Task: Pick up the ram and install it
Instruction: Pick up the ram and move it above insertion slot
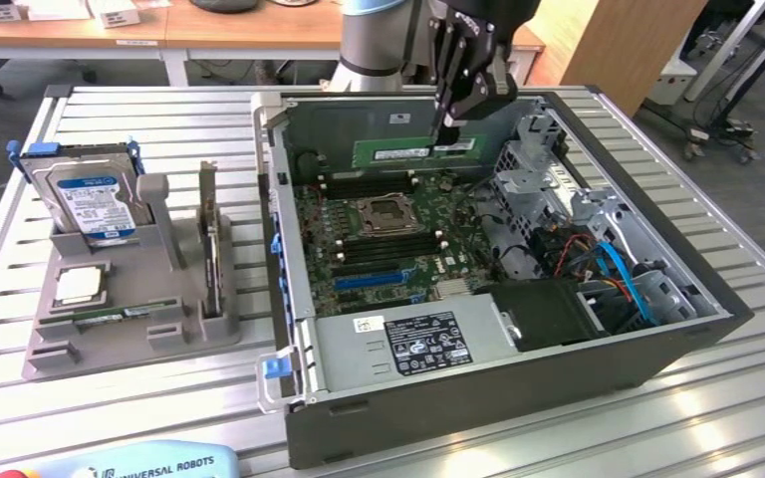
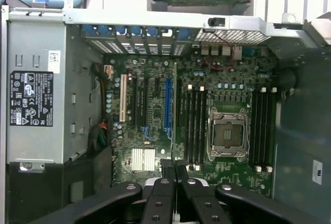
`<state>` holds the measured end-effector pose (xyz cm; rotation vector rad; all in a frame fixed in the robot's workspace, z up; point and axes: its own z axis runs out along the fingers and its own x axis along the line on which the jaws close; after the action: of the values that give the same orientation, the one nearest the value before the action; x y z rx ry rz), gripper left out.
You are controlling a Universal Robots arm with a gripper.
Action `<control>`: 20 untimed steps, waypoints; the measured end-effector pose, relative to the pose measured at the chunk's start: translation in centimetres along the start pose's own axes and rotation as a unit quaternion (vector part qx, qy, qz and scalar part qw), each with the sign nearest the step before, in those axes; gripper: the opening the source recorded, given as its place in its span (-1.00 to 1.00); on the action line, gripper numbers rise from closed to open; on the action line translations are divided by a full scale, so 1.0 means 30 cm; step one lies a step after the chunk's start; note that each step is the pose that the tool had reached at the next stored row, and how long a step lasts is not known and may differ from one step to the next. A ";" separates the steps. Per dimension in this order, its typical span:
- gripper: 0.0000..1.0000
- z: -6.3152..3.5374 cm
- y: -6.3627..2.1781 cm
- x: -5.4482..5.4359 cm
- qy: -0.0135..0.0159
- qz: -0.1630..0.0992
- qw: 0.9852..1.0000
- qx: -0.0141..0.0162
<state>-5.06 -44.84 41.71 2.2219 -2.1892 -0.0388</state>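
The fingers point(image 1: 446, 118) point(image 2: 168, 169) are clamped together on the upper edge of the ram point(image 1: 416, 151) point(image 2: 175, 110). The green stick hangs lengthwise just beneath them, inside the open computer case point(image 1: 489, 388) and raised above the motherboard point(image 1: 382, 249). In the wrist view the ram shows edge-on, running straight out from the fingertips between the blue slot point(image 2: 167, 105) and the black memory slots point(image 2: 195, 125). The processor socket point(image 1: 389, 214) point(image 2: 226, 133) lies below the fingers, just past those memory slots. Farther from the fingers, at the case's near end, sits the labelled power supply point(image 1: 409, 344) point(image 2: 41, 89). Well away from the fingers, toward the exterior view's left, a hard drive point(image 1: 91, 199) stands in a grey holder point(image 1: 156, 299) on the slatted desk point(image 1: 701, 418).
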 end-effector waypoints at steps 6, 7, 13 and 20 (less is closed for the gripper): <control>-0.77 0.001 -0.001 -0.050 0.000 0.000 1.000 0.000; -0.77 0.001 -0.001 -0.058 0.000 0.000 1.000 0.000; -0.77 0.002 -0.002 -0.085 0.000 0.000 1.000 0.000; -0.77 0.021 -0.002 -0.086 0.000 0.000 1.000 0.000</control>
<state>-5.06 -42.26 41.09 2.2221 -2.1893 -0.0388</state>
